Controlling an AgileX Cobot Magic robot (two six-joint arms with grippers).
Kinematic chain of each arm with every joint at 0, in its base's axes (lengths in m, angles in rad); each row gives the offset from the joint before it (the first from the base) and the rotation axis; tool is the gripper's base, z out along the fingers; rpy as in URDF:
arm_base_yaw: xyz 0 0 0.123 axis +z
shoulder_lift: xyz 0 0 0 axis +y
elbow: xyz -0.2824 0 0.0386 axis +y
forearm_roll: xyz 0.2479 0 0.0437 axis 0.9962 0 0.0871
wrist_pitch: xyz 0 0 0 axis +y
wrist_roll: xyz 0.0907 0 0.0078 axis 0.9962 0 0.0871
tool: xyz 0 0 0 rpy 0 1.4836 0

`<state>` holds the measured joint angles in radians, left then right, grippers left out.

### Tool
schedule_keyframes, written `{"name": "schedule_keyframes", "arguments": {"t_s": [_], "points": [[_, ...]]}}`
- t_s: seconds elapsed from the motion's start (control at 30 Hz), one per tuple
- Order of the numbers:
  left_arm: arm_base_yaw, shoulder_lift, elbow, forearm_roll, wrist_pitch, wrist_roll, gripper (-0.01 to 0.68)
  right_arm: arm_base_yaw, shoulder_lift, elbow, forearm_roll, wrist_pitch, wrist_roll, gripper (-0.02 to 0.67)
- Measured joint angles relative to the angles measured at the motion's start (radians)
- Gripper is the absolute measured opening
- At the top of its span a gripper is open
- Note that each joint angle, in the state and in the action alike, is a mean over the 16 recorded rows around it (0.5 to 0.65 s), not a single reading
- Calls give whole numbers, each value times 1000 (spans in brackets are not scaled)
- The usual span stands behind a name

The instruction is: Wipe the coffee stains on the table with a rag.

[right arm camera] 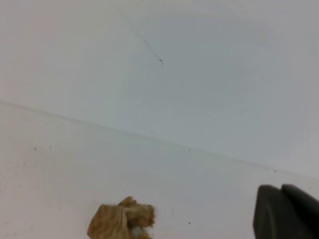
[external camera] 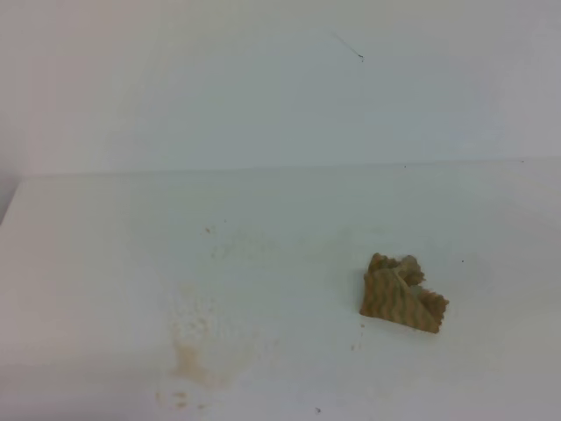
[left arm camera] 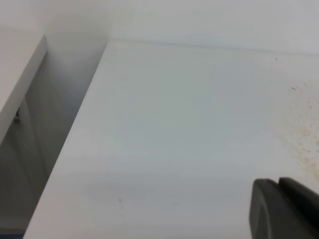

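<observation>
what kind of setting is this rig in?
Probably a lab or test bench, not a real kitchen: a plain white flat table against a bare white wall, holding only a crumpled tan ribbed rag and an orange-brown coffee stain.

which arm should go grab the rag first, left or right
Probably the right. The crumpled tan ribbed rag lies on the right of the white table, and shows in the right wrist view; the left wrist view shows only orange-brown coffee stains.
</observation>
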<state>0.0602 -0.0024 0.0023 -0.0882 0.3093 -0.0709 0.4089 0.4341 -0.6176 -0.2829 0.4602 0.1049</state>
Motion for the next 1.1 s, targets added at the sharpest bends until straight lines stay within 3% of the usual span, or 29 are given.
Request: {"name": "schedule_keyframes", "arguments": {"t_s": [0.27, 0.47, 0.77, 1.1], "points": [[0, 0, 0, 0, 1, 0, -3, -16, -13, 1, -9, 3, -11, 0], [0, 0, 0, 0, 1, 0, -3, -86, -59, 2, -27, 14, -23, 0], [0, 2, -2, 0, 2, 0, -3, -307, -196, 69, 39, 48, 52, 0], [0, 0, -2, 0, 2, 0, -3, -550, -320, 339, 149, -109, 131, 0]]}}
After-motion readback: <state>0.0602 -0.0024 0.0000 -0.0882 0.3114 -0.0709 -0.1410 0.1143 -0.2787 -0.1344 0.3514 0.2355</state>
